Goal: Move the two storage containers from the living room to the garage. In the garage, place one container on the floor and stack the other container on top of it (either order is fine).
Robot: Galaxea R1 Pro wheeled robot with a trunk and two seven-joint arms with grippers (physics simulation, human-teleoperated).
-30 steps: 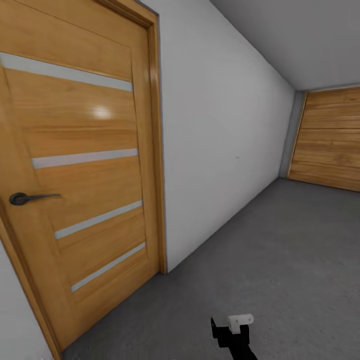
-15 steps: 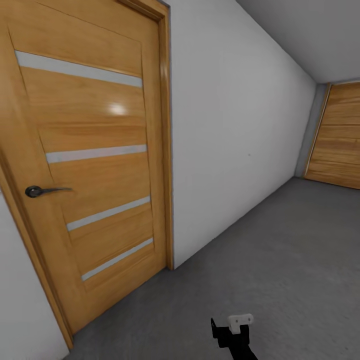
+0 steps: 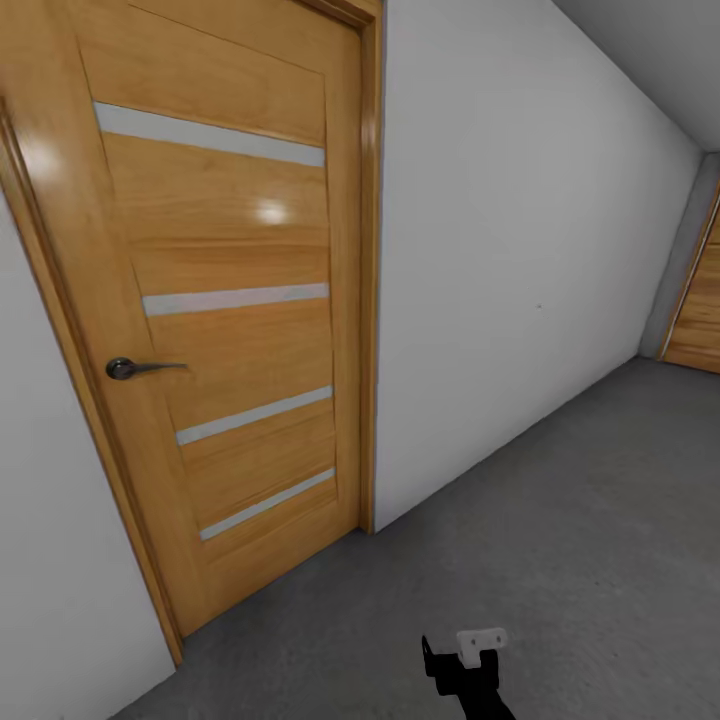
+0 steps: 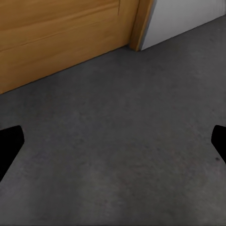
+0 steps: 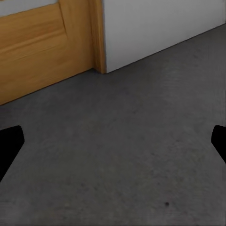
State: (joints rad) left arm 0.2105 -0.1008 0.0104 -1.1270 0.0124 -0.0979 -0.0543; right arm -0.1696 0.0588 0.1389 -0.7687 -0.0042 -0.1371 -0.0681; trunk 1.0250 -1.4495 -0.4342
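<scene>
Left hand (image 4: 113,146) spread, floor (image 4: 122,141), door (image 3: 210,300)

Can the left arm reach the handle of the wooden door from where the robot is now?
Probably not yet. The door handle sits high on the closed door, while the left pincer hangs open over the concrete floor, pointing down.

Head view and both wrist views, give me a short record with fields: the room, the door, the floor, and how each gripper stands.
room: bare space with a grey-white wall and a wooden-slat door at the far right
door: closed wooden door, pale stripes, dark lever handle
floor: dark grey concrete floor
left gripper: jaws wide apart, nothing between
right gripper: jaws wide apart, nothing between
</scene>
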